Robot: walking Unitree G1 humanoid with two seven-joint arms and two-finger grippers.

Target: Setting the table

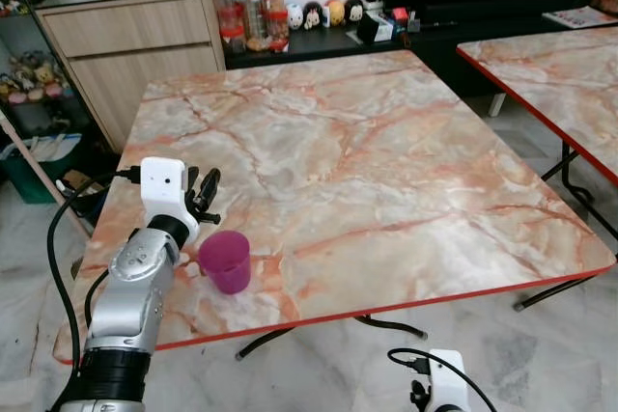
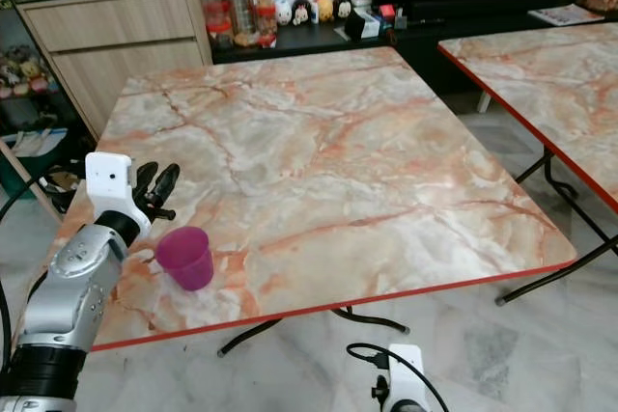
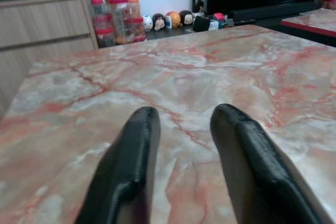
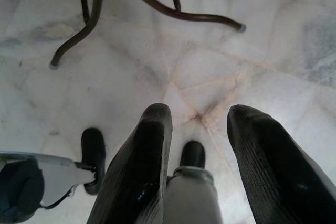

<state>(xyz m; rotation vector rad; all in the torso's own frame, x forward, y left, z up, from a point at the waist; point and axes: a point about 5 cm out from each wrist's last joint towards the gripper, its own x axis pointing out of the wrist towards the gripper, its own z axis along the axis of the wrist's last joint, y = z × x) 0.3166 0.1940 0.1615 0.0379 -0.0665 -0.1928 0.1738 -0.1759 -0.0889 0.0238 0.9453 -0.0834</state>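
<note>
On marble table [image 1: 386, 161], pink cup [image 1: 226, 260] beside parted left tool [image 1: 205, 196]; jars [image 1: 251, 13] behind.

A cup [image 1: 225, 260] stands upright on the table [image 1: 386, 171] near its front left corner, with the left gripper [image 1: 205, 196] just behind it and to the left, over the tabletop. Behind the table, a cabinet [image 1: 135, 41] stands at the left with jars [image 1: 249, 14] to its right. A second table [image 1: 560, 69] stands apart to the right.
</note>
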